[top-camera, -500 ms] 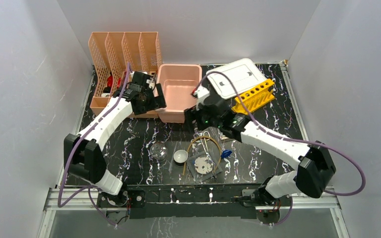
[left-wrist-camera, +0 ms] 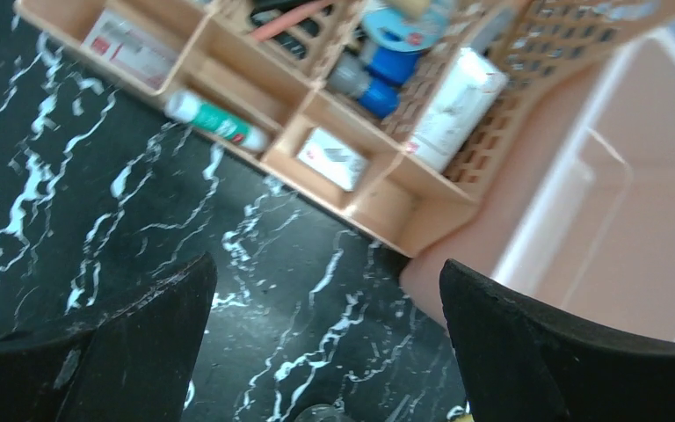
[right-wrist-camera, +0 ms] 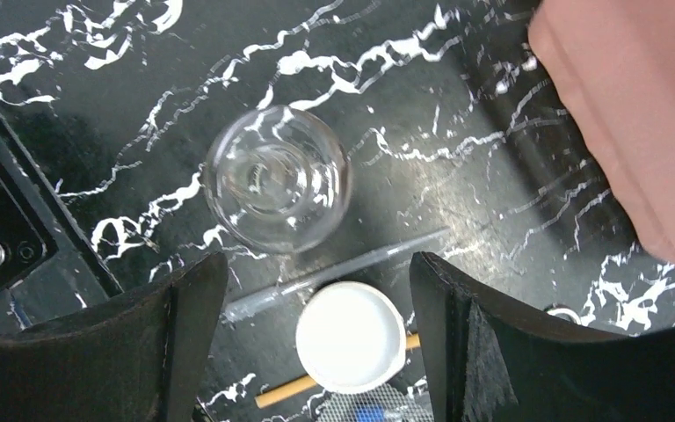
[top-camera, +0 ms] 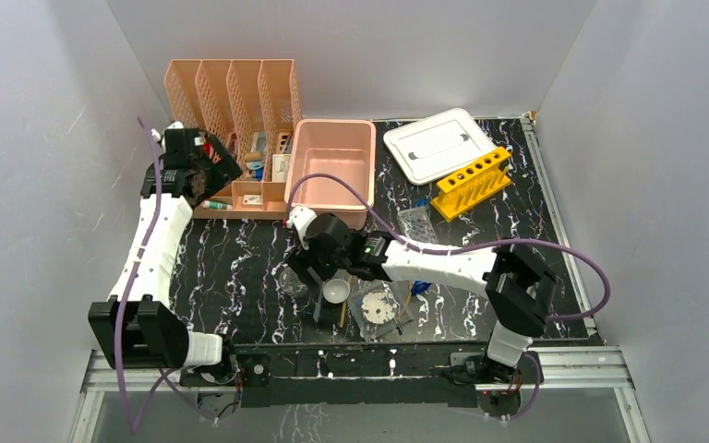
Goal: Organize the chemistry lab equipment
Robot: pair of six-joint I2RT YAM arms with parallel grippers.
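My right gripper [top-camera: 319,286] hovers open above the small white bowl [top-camera: 337,292]. In the right wrist view the white bowl [right-wrist-camera: 350,337] lies between the open fingers [right-wrist-camera: 189,308], apart from both. A clear glass dish [right-wrist-camera: 277,178] and a clear thin tube [right-wrist-camera: 343,271] lie just beyond, with a piece of yellow rubber tube [right-wrist-camera: 286,390] under the bowl. My left gripper [top-camera: 214,180] is open and empty in front of the peach file holder [top-camera: 235,101]. The yellow rack [top-camera: 471,182] and clear rack [top-camera: 417,224] stand at the back right.
The pink tub [top-camera: 332,171] stands at the back centre, its white lid [top-camera: 436,144] to its right. A mesh square with a white round centre and a blue clip [top-camera: 421,287] lie right of the bowl. The left wrist view shows the file holder's base [left-wrist-camera: 387,189].
The left arm has swung left from the pink tub's edge to the file holder's front. The right arm has moved from the back, by the white lid, forward and left over the white bowl.
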